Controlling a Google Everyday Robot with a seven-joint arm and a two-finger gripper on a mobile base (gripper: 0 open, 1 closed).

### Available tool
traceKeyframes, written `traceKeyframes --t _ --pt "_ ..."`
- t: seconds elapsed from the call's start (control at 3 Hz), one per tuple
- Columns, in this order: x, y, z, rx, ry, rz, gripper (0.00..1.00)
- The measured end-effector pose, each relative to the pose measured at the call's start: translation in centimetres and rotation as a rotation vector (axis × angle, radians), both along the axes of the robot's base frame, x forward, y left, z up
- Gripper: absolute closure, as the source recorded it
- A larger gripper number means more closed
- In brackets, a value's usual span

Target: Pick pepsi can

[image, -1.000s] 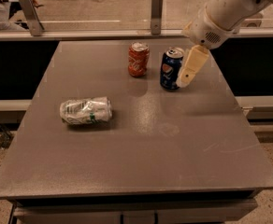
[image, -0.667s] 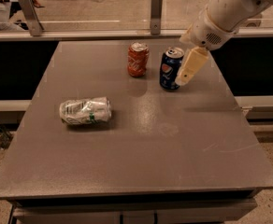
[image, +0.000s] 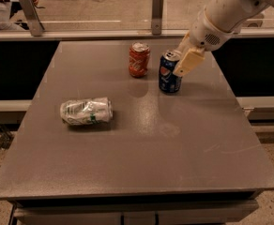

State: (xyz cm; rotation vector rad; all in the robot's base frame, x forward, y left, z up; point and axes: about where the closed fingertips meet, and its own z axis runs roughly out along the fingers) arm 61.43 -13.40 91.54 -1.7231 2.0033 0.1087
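Nearest the left edge of the grey table [image: 141,168], about halfway between its near and far edges, lies a crushed silver-and-green can [image: 86,111]. It is on its side, with its length running across the table, well apart from everything else.

Further right, close to the far edge and about midway along it, an orange-red can [image: 139,60] stands upright with its silver top showing.

Just to the right of it, a little nearer to me, stands the pepsi can [image: 168,77]. It is upright, dark blue, with the round red, white and blue logo facing forward. The two cans are near each other but not touching; a narrow strip of table shows between them.

My tool [image: 186,63] is at the pepsi can's upper right side. Its pale beige part slants down across the can's shoulder and seems to touch it near the rim. I cannot tell whether the tool is apart or clamped on the can, because the can hides the far side of it.

My white arm [image: 226,13] reaches down to it from above the far right corner of the table.
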Motion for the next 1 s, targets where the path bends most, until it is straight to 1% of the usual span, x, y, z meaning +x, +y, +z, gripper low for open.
traceKeyframes --t 0.33,0.67,1.0 --pt "0.03 0.13 -0.15 0.000 0.002 0.002 0.88" --pt "0.06 0.25 -0.29 0.000 0.004 0.004 1.00" --pt "0.06 0.26 -0.30 0.000 0.004 0.004 1.00"
